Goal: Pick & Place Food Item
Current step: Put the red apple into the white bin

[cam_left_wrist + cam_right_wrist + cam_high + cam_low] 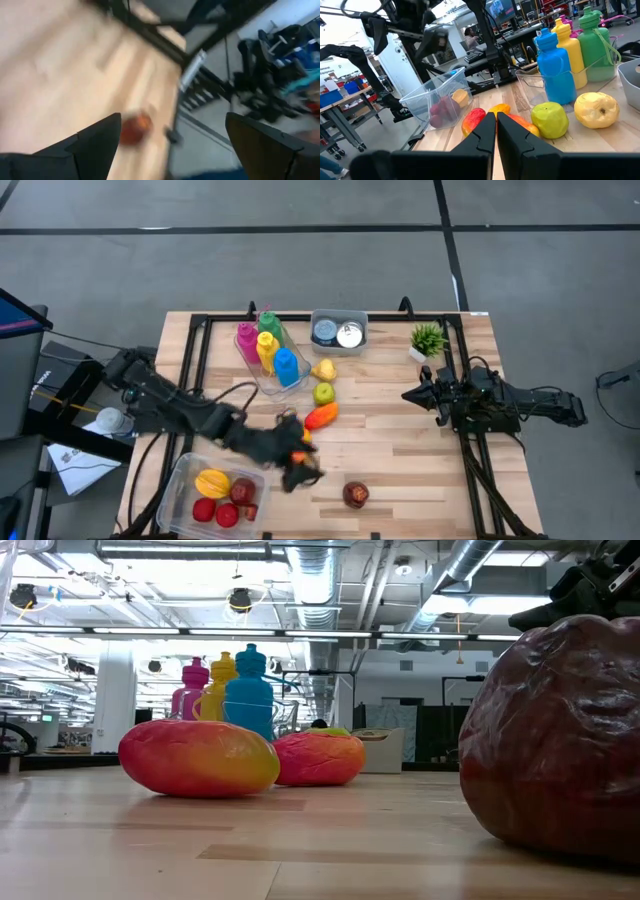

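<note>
A dark red round fruit lies on the wooden table near its front edge; it fills the right of the low view. My left gripper hangs open just left of it, above the table, with nothing between its fingers; its wrist view shows the fruit blurred beyond one finger. A clear tub at the near left holds a yellow fruit and red fruits. An orange-red mango, a green apple and a yellow pear lie mid-table. My right gripper waits shut at the right.
A clear bin with coloured bottles and a tub with cans stand at the back. A small green plant sits at the back right. Black rails run along the table's sides. Bare wood lies right of the dark red fruit.
</note>
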Motion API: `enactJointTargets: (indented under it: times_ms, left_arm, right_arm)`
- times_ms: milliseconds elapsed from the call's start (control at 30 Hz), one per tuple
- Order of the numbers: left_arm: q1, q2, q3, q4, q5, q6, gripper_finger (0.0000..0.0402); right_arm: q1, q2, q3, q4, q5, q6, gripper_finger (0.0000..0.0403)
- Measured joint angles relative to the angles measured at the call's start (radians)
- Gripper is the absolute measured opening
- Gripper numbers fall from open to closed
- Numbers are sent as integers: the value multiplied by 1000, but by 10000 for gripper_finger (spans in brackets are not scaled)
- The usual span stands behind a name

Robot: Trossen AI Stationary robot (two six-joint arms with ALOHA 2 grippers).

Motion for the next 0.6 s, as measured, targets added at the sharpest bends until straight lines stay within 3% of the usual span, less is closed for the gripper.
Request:
enactJointTargets:
  times_ms: [133, 333, 600]
  left_arm:
    - [74, 62, -1, 157, -1, 219, 347]
    - [106, 206, -1, 349, 89, 459, 347]
    - [101, 406, -1, 515, 179, 653, 347]
  right_arm:
    - [0, 0, 0, 0, 0, 0, 12]
    - [0, 0, 0, 1, 0, 0, 12]
    - [0, 0, 0, 1, 0, 0, 12]
